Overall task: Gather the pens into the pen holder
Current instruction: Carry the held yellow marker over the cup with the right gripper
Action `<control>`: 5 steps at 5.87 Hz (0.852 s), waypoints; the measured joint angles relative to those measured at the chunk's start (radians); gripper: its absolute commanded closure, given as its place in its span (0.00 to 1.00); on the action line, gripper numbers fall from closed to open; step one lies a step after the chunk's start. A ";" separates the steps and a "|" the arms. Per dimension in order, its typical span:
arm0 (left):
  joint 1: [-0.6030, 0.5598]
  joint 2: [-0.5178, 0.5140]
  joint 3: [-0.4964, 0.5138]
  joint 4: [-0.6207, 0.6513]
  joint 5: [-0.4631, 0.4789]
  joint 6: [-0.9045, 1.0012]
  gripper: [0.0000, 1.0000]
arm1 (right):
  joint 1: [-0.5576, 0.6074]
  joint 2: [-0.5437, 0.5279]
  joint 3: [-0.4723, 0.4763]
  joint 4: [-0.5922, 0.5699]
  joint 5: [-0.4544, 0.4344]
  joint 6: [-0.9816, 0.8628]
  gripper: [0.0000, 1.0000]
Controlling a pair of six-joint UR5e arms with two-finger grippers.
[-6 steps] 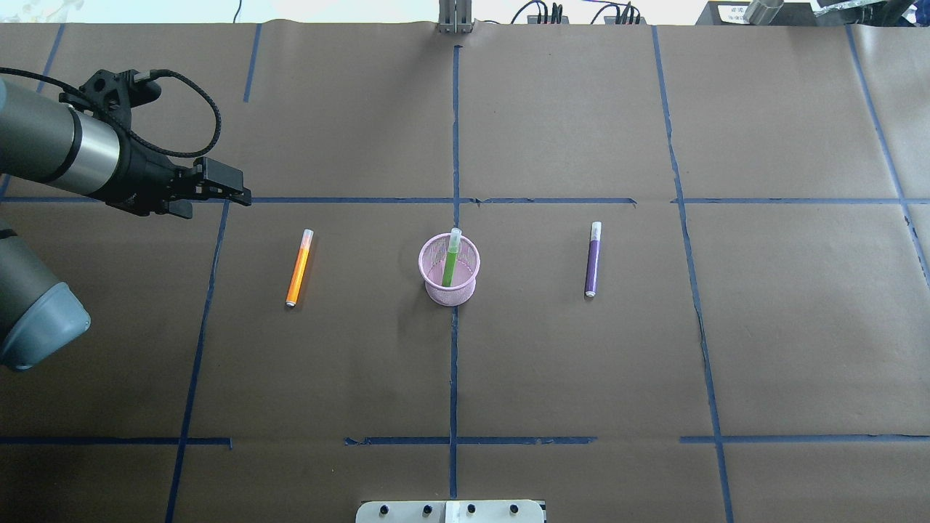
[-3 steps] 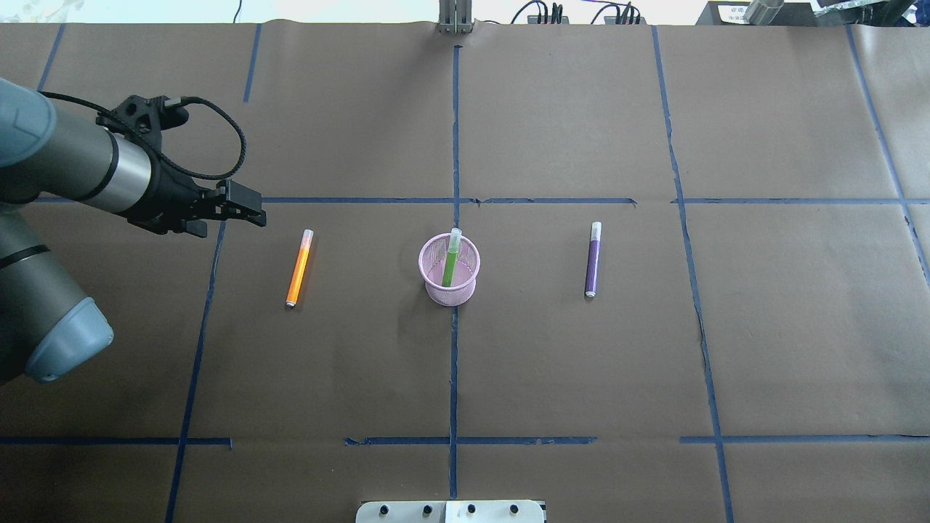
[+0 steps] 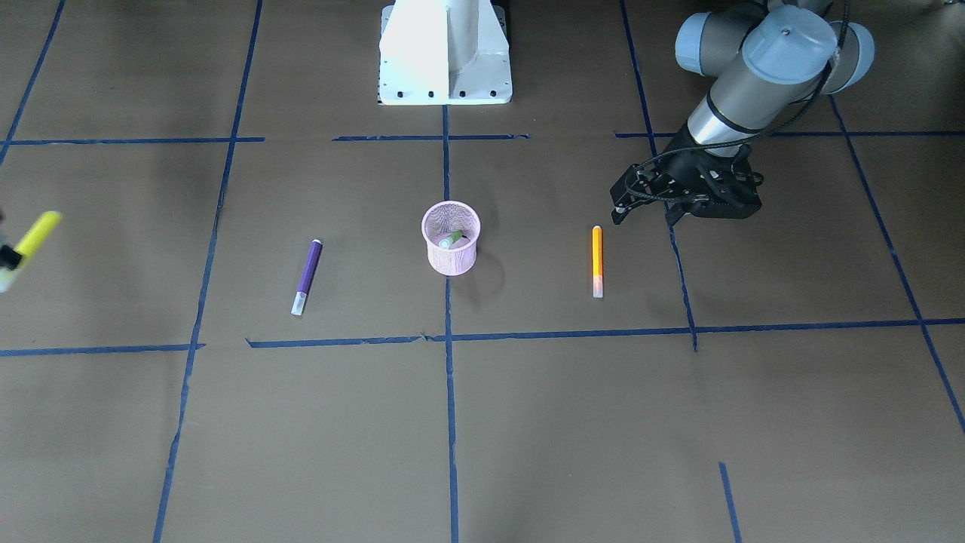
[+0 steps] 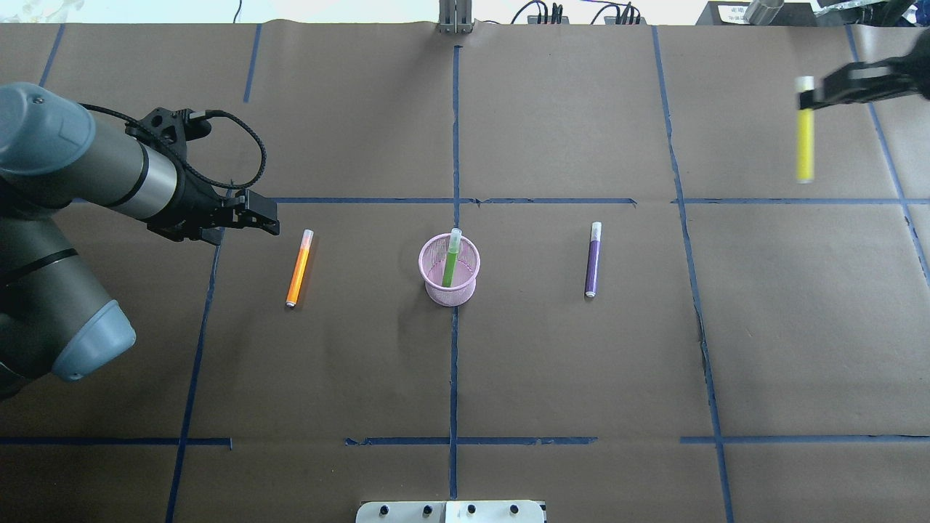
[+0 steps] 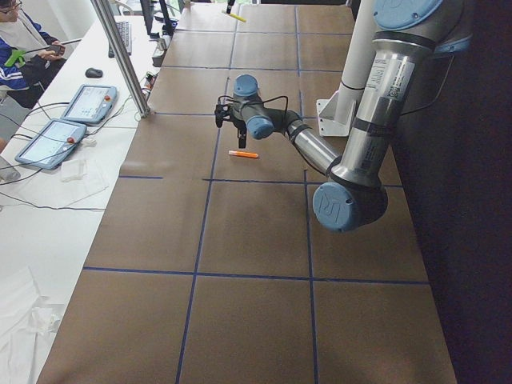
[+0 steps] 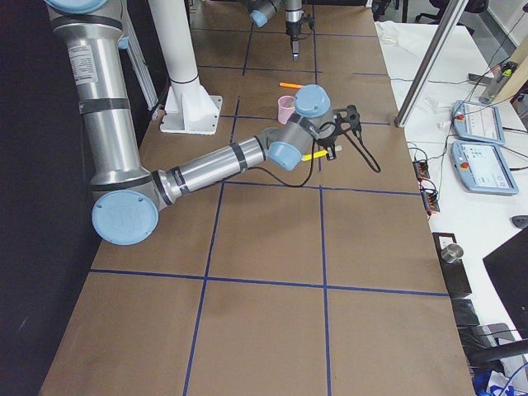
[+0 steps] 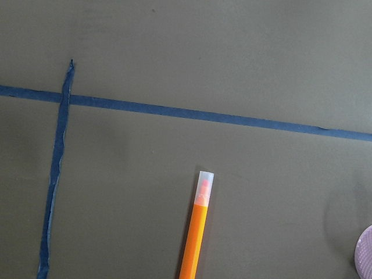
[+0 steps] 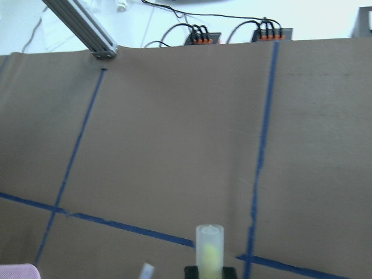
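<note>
The pink mesh pen holder (image 4: 436, 294) (image 3: 450, 264) stands at the table's middle with a bright green pen (image 4: 451, 261) (image 3: 451, 240) leaning inside it. An orange pen (image 4: 298, 269) (image 3: 597, 260) (image 7: 195, 238) lies flat to its left. A purple pen (image 4: 593, 260) (image 3: 307, 275) lies flat to its right. My left gripper (image 4: 269, 221) (image 3: 618, 213) hovers open and empty just left of the orange pen's capped end. My right gripper (image 4: 815, 93) is shut on a yellow-green pen (image 4: 804, 142) (image 3: 34, 235) (image 8: 209, 247), held in the air at the far right.
The white robot base (image 3: 445, 53) stands at the near table edge. A metal post (image 4: 455, 18) and cable plugs (image 4: 552, 13) sit at the far edge. Blue tape lines (image 4: 454, 363) cross the brown paper. Operators' tablets (image 5: 76, 120) lie beyond the table.
My left arm has moved right and slightly nearer, towards the orange pen's capped end. My right gripper with the yellow-green pen has come into the overhead view at the top right.
</note>
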 measured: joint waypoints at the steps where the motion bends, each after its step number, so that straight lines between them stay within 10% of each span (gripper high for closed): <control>1: 0.007 -0.007 0.033 0.001 -0.001 0.001 0.00 | -0.132 0.052 0.056 -0.004 -0.140 0.117 1.00; 5: 0.012 -0.017 0.094 0.000 -0.003 0.010 0.00 | -0.583 0.285 0.073 -0.103 -0.692 0.222 1.00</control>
